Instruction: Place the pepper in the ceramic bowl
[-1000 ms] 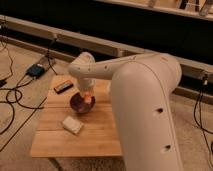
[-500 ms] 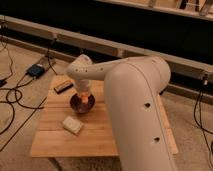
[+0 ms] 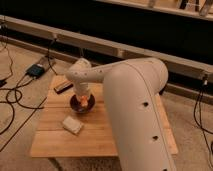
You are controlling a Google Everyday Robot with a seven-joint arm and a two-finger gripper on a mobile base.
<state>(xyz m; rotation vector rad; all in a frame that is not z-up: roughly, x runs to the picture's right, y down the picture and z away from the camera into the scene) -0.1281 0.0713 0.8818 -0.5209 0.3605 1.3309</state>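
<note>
white and bulky, your arm (image 3: 135,105) fills the right half of the camera view and reaches left across the wooden table (image 3: 95,137), bending down over the ceramic bowl (image 3: 82,103). your gripper (image 3: 83,98) hangs right over the bowl's opening, at the end of the rounded wrist, and it covers much of the bowl's inside. whether it is wide, narrow or clamped on something, i cannot tell.

the bowl is dark maroon and sits on the table a little left of the middle, toward the far edge. the pepper (image 3: 85,101) shows as a small orange patch inside the bowl's rim, just under your gripper and toward the bowl's right side. you can see it within the bowl's outline, but whether it rests on the bottom or is held above it cannot be told from here.

in front of the bowl, nearer the camera and slightly left, a pale tan block (image 3: 72,125) lies flat on the wood, apart from the bowl. at the table's far left corner lies a dark flat object (image 3: 63,87), also apart from the bowl.

on the floor to the left, black cables (image 3: 15,97) loop across the carpet, and a small dark box (image 3: 36,70) sits near the wall rail (image 3: 100,45).
</note>
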